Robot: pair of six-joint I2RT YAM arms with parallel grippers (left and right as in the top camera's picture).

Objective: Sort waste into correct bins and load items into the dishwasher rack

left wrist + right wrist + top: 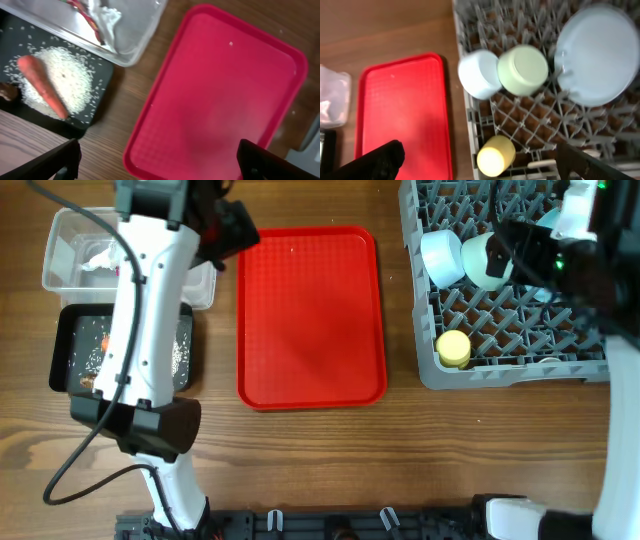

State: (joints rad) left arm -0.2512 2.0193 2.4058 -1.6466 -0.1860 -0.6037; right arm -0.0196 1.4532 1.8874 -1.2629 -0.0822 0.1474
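- rack (520, 368) at two o'clock holds plate (600, 55), blue bowl (479, 74), mint bowl (522, 70), yellow cup (495, 156).
- we see carrot (42, 85) on rice (70, 70) in black tray (95, 107), nine o'clock.
- left claw (160, 162) and right claw (479, 155) both released, empty.

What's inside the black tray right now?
The black tray holds an orange carrot lying on a pile of white rice, with a small brown lump nearby. From overhead, the left arm covers the tray's middle strip.
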